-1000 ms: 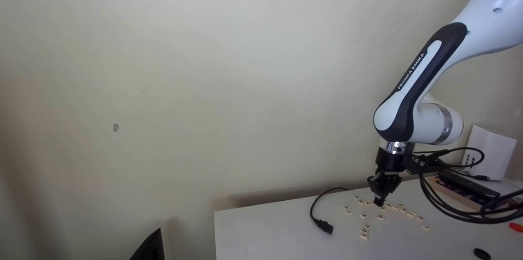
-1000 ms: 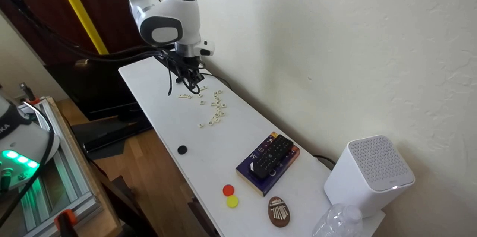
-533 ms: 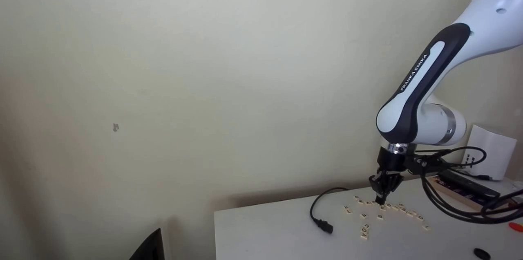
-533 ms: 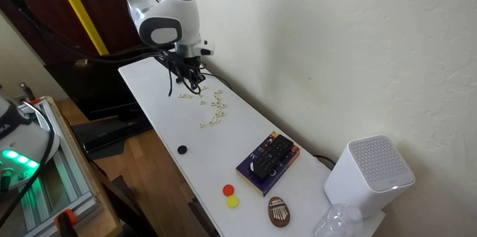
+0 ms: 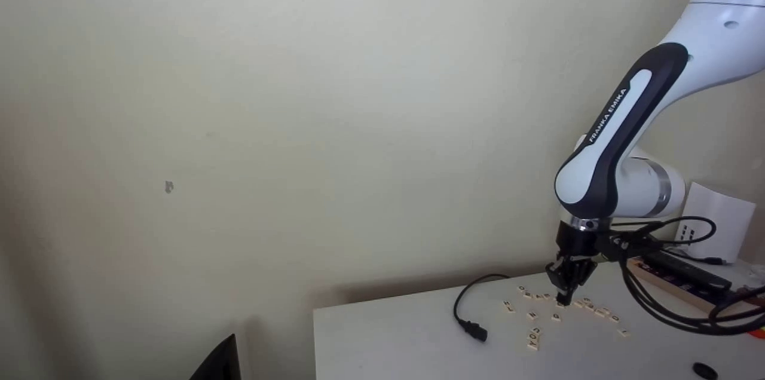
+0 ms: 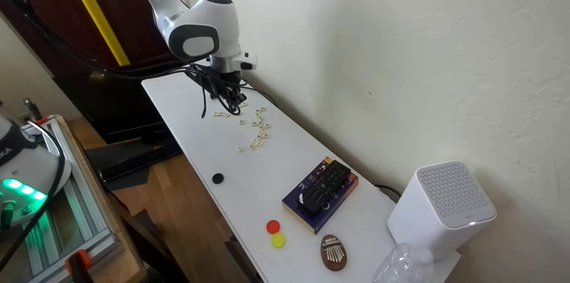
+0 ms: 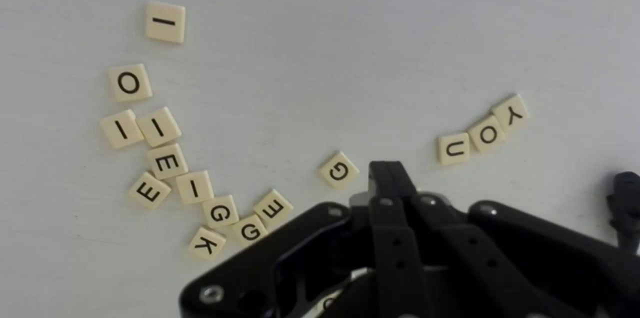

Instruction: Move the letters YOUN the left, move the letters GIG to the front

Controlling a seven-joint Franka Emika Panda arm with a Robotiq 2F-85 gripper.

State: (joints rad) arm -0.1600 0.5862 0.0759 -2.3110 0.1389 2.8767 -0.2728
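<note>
The Robotiq gripper point(image 7: 389, 165) is hanging fingers-down over the white table point(image 6: 249, 185), its jaws closed, the two fingers point(image 7: 379, 178) pressing side by side. The tips are not touching the tabletop. In the wrist view, the Y tile point(image 7: 511, 112), O tile point(image 7: 487, 133) and U tile point(image 7: 454, 148) are lying in a short slanting row to the right of the fingertips, while a lone G tile point(image 7: 339, 170) is lying just beside them on the left. Farther left, a second G tile point(image 7: 250, 229) and a third G tile point(image 7: 220, 212) are sitting in a winding chain with an I tile point(image 7: 195, 187) and an E tile point(image 7: 167, 161); a K tile point(image 7: 207, 243) is lying close below. One more tile point(image 7: 327, 303) is showing behind the gripper's linkage, its letter partly hidden. In an exterior view, a black power cord point(image 5: 475, 331) is lying near the tiles. In an exterior view, a remote control point(image 6: 325, 185) is resting on a book point(image 6: 294, 196), well apart from the tiles, with a kalimba point(image 6: 333, 252) lying near it.
</note>
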